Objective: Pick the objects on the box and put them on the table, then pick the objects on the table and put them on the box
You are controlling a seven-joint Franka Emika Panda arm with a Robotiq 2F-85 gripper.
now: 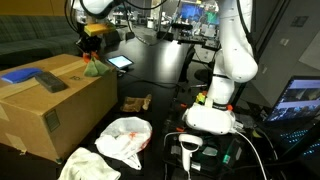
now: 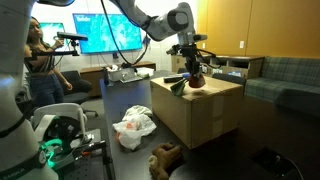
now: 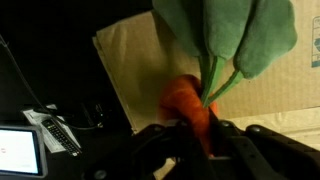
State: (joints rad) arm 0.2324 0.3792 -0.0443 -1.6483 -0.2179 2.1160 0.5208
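Over the brown cardboard box [image 1: 60, 100], the tool [image 3: 195, 125] clenches a soft, green-leaved, red-orange toy [image 3: 230, 40].

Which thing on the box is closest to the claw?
The small red-green toy: the claw is clamped on its red end. The blue flat pad and dark grey slab lie flat farther along the box.

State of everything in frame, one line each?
gripper: shut on small red-green toy
small red-green toy: gripped, at carton top
blue flat pad: flat on carton
dark grey slab: flat on carton
brown lump: on table
white-and-orange plastic bag: crumpled, on table
large white cloth: bunched, on table
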